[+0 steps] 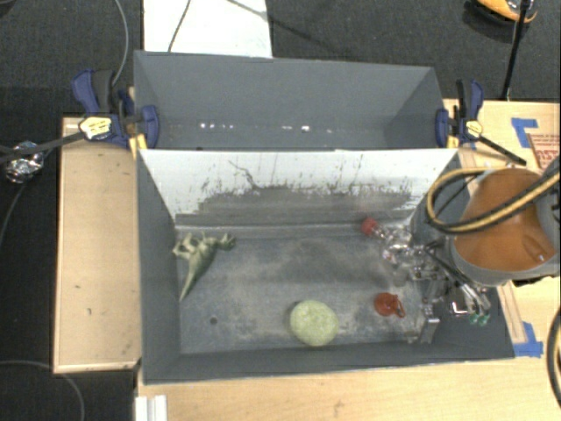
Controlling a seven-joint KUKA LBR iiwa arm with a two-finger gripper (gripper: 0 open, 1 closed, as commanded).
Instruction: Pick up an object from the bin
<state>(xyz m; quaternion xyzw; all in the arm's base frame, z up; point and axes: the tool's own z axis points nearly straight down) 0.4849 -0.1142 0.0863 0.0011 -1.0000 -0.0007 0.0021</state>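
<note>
Pincer [419, 298] sits low at the right end of the grey bin [263, 362], just beside a small red lump [387, 304] on its floor; whether it is apart or together cannot be told. A pale green ball [313, 322] lies mid-front, a green toy dinosaur [200, 253] far left.

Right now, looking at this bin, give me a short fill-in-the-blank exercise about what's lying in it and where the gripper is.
1. The toy dinosaur at the left of the bin is ____ in colour.
2. The small object lying closest to the gripper is ____ in colour.
3. The pale green lump near the bin's front wall is ____ in shape.
Missing words: green; red; round.
</note>
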